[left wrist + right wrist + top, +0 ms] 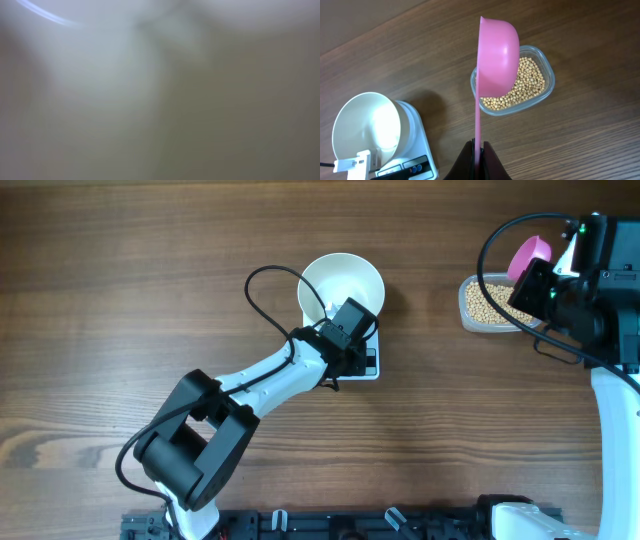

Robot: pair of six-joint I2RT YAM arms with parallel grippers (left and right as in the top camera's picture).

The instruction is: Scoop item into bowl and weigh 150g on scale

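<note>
1. Working over a wooden table (120, 280), with the scale (420, 137) near its middle taken as reference; judged to be at the first scoop, with nothing weighed yet.
2. Reaching in from the near-left of the scale, left arm (260, 380); left gripper (340, 320) closed at the buttons on the scale's front edge. Cannot tell whether pressing a button, given only a white blur from its wrist view. Best kept from bearing down, to avoid a false reading.
3. Sitting on the scale, the bowl, white and seemingly empty.
4. Well to the right of the scale, clear tub (542, 75).
5. Held over that tub, pink scoop (497, 50), turned on edge, handle clamped in the closed right gripper (479, 150). Roll the mouth downward, dig shallow, level off, then carry low toward the scale. Favour small loads near the target.
6. Partly covered by the left gripper from overhead, front edge of the scale with its buttons (415, 165): a possible hindrance to reading.
7. Lying in the tub, beans (527, 82), plentiful.
</note>
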